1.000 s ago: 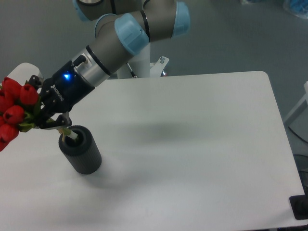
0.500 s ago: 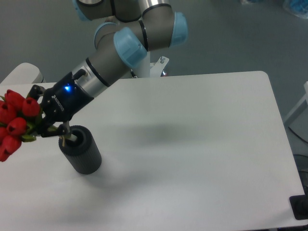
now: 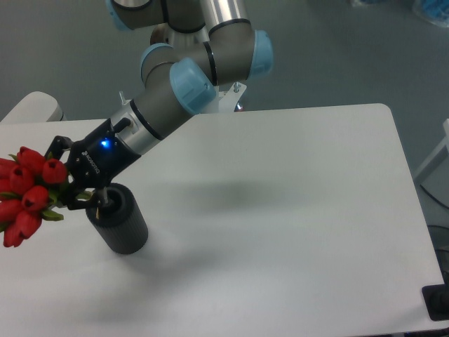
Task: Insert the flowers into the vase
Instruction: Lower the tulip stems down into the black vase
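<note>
A white table point(image 3: 295, 210) lies bare across its middle and right side, giving wide room to pass. At the left, a dark vase point(image 3: 119, 221) stands upright. The gripper point(image 3: 70, 184) sits just over the vase's mouth, closed around a bunch of red flowers point(image 3: 28, 193) that juts out left past the vase, blocking that side. The slanted arm point(image 3: 165, 98) bars the space above and behind the vase.

Grey tubular arm point(image 3: 165, 105) with light-blue joint caps, silver wrist ring, black pincer point(image 3: 70, 184) showing a blue light.
</note>
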